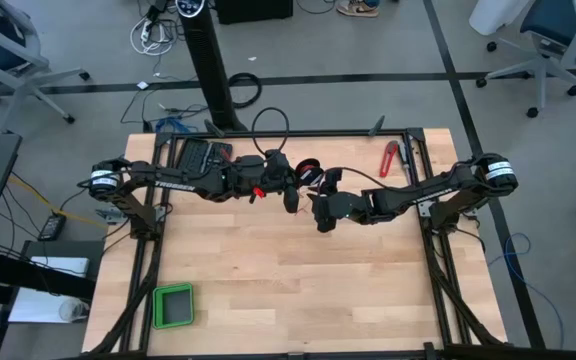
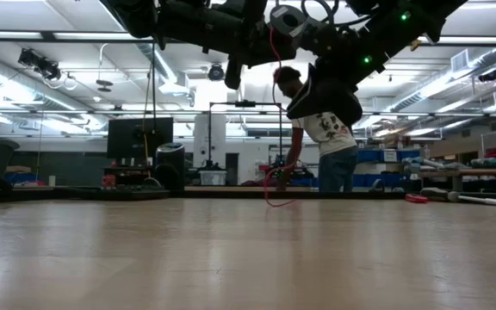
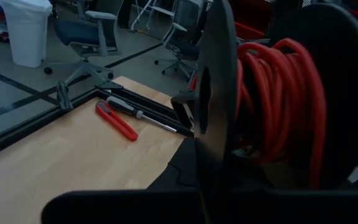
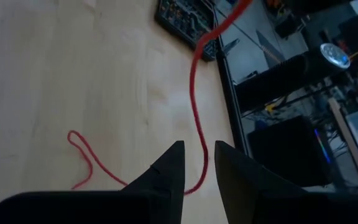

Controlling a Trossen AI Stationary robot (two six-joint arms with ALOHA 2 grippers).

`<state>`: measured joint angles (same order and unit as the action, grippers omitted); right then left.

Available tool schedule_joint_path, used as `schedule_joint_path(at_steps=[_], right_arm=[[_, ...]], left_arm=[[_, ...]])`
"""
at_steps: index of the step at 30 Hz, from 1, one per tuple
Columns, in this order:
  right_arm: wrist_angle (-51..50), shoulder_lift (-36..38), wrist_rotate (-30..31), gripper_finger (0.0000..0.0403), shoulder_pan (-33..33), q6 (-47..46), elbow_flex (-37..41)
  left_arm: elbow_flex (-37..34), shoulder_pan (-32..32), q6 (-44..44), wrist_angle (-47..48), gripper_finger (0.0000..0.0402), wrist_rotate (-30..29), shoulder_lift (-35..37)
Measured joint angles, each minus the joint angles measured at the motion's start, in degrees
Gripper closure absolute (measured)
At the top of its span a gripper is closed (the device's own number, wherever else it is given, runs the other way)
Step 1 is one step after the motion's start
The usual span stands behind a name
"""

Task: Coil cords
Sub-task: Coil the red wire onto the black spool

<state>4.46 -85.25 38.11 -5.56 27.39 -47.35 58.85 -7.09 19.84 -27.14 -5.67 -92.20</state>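
A black spool (image 3: 328, 93), wound with thick turns of red cord (image 3: 272, 99), hangs in the air at the tip of my left gripper (image 1: 292, 193), which is shut on it. From the spool a thin red strand (image 2: 273, 112) drops to the table. Its loose end (image 4: 82, 152) lies there in a squiggly loop. My right gripper (image 4: 197, 158) hovers above the table beside the strand, open with a narrow gap. The strand shows through that gap, on the wood beyond. I cannot tell whether it touches the fingers. My left gripper holds the spool by its near black flange (image 3: 216, 106), which stands edge-on in line with the fingers. The spot of contact is lost in the dark at the wrist view's bottom. The spool is lifted clear of the table, its flanges upright.
A red-handled tool (image 1: 390, 158) and a screwdriver (image 3: 145, 115) lie at the table's far right. A black device (image 1: 200, 158) sits far left and a green tray (image 1: 173, 305) near left. A person (image 2: 330, 129) stands beyond the far edge. Bare wood fills the middle and near side.
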Motion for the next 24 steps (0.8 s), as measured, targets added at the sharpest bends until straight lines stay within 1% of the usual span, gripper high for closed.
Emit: schedule_joint_path(at_steps=[6,9,11,13,14,17,19,24], right_arm=[[0.2,0.0,-1.6,0.0319,0.0,3.5,0.0],[0.2,0.0,-1.8,0.0329,0.1,3.6,0.0],[0.2,0.0,-1.8,0.0351,0.1,3.7,0.0],[0.1,0.0,-1.8,0.0385,0.1,3.4,0.0],[0.0,0.0,-1.8,0.0393,0.1,3.3,0.0],[-0.5,0.0,-1.7,0.0398,0.8,0.0,0.0],[-2.8,0.0,-1.1,0.0399,1.2,-2.2,0.0],[-8.8,0.1,3.9,0.0401,1.5,-8.7,0.0]], left_arm=[[0.0,0.0,0.0,0.0,0.0400,0.0,0.0],[0.0,0.0,0.0,-0.1,0.0400,0.0,0.0],[0.0,0.0,0.0,-0.1,0.0400,0.0,0.0],[0.0,0.0,0.0,-0.2,0.0400,0.0,0.0],[0.0,0.0,0.0,-0.2,0.0400,0.0,0.0],[0.0,0.0,0.0,-0.2,0.0400,0.0,0.0],[0.0,0.0,0.0,-0.2,0.0400,0.5,0.0],[0.0,0.0,0.0,-0.2,0.0400,1.9,0.0]])
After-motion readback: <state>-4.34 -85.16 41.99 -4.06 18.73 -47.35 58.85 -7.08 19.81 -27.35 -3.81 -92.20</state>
